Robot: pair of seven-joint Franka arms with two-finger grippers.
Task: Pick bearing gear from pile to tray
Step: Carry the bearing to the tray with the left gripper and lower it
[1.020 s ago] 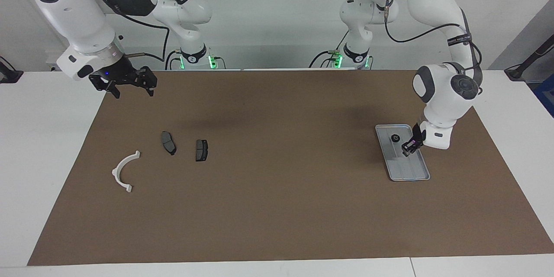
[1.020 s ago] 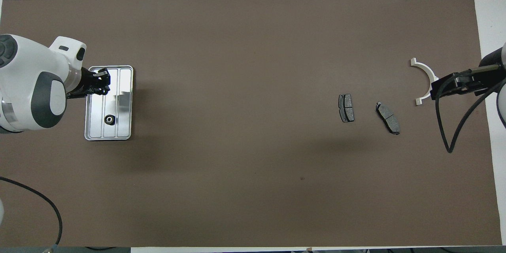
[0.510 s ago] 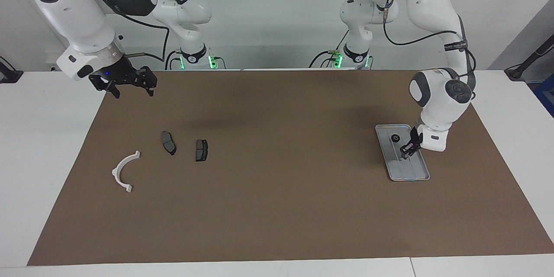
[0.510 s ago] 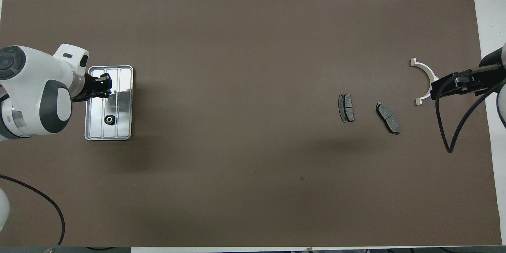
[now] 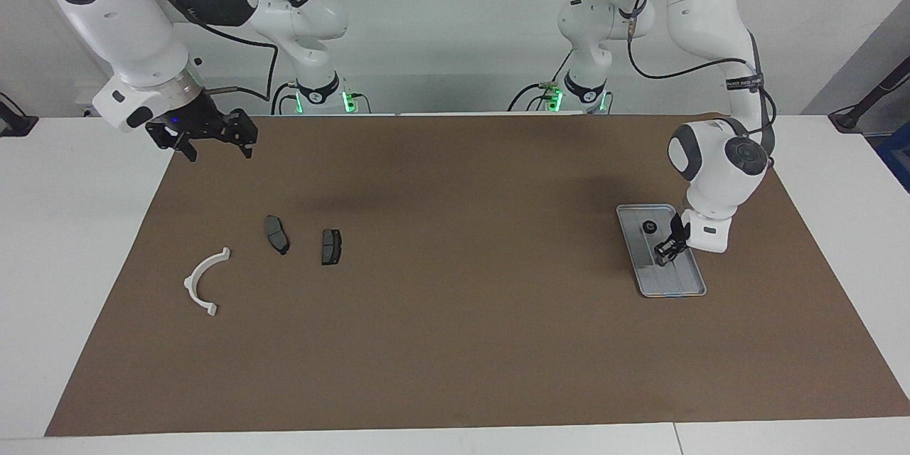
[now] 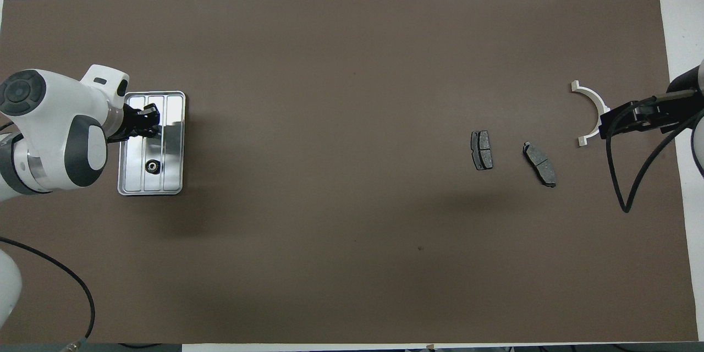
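A small black round bearing gear (image 5: 648, 227) (image 6: 150, 165) lies in the silver tray (image 5: 675, 283) (image 6: 171, 173), at the tray's end nearer to the robots. My left gripper (image 5: 665, 251) (image 6: 146, 121) hangs low over the tray's middle, beside the bearing gear. It holds something small that I cannot make out. The pile lies toward the right arm's end: a white half-ring bracket (image 5: 202, 280) (image 6: 593, 109) and two dark grey plates (image 5: 276, 234) (image 5: 330, 247). My right gripper (image 5: 213, 142) waits open and empty, raised over the mat's edge.
A brown mat (image 5: 455, 341) covers most of the white table. The tray sits near the mat's edge at the left arm's end. A black cable (image 6: 624, 187) hangs from the right arm beside the bracket.
The left arm's wrist has come down a little, with its gripper staying over the tray. The right arm and the parts have not moved.
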